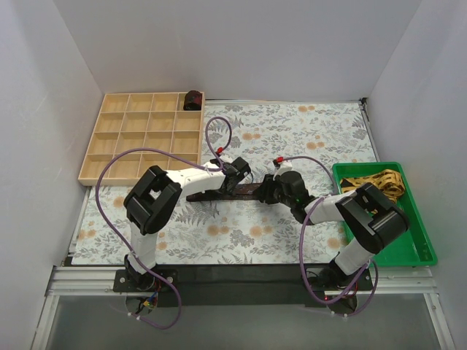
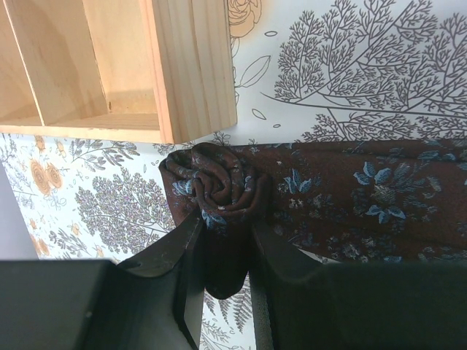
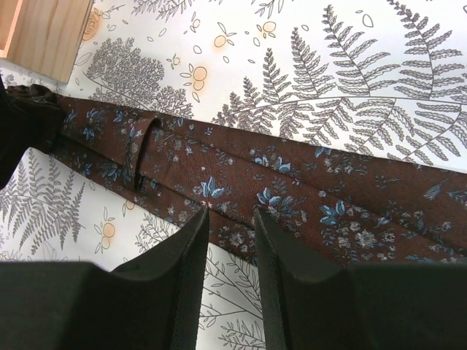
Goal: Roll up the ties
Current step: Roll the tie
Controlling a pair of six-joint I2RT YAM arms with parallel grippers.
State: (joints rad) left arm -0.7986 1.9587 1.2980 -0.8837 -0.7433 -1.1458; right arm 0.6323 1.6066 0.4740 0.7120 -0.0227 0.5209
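A dark maroon tie (image 1: 246,191) with small blue flowers lies across the floral mat between my two grippers. My left gripper (image 1: 232,179) is shut on its rolled end (image 2: 217,182), a tight spiral just off the wooden tray's corner (image 2: 193,73); the left gripper (image 2: 226,219) has the roll between its fingers (image 2: 179,255). The flat part of the tie (image 3: 292,189) runs under my right gripper (image 3: 230,213), which is slightly open with its tips at the tie's near edge. My right gripper (image 1: 264,191) sits at the tie's right part. A small dark rolled tie (image 1: 193,100) sits in the tray's far right compartment. A yellow patterned tie (image 1: 376,182) lies in the green bin.
The wooden compartment tray (image 1: 142,138) stands at the back left, close to the left gripper. The green bin (image 1: 419,233) stands at the right edge. Purple cables (image 1: 219,131) loop above both arms. White walls close in the mat on three sides.
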